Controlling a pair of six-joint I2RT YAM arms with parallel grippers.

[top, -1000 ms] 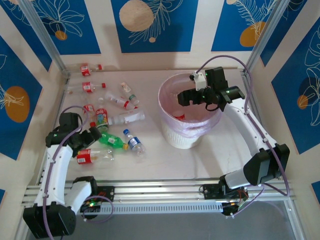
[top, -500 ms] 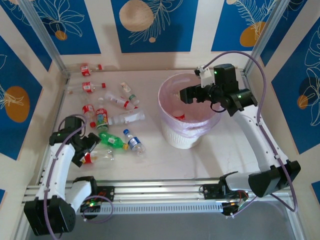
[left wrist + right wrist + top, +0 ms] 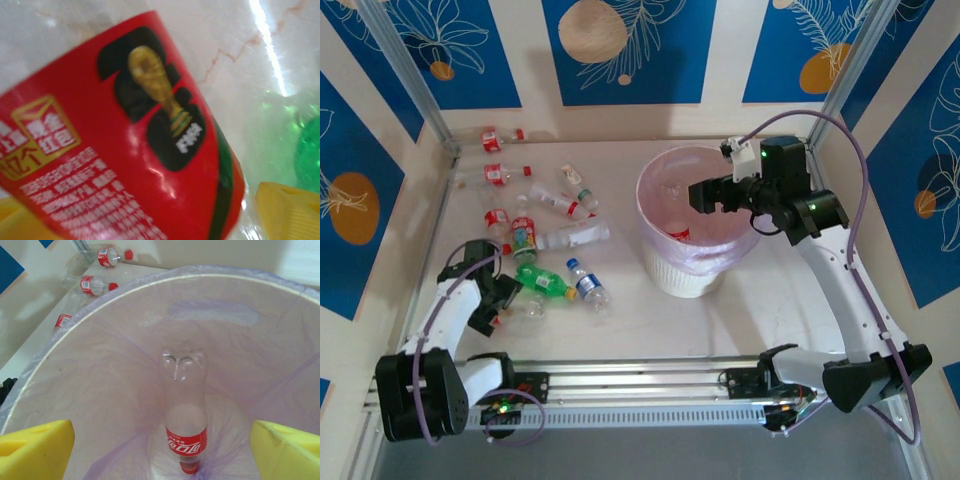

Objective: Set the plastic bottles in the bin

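One plastic bottle [image 3: 185, 425] in the bin [image 3: 660, 270]; roughly ten remain on the worktop [image 3: 650, 320].
Right jaws released over the bin; left jaws straddle a red-labelled bottle [image 3: 125, 150], grip unclear.

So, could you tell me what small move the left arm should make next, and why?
Probably bring the jaws of the left gripper together on the red-labelled bottle: its label lies between the two yellow fingertips, not clearly pinched yet. The right gripper hangs open over the bin, where another bottle already lies, so that side needs nothing.
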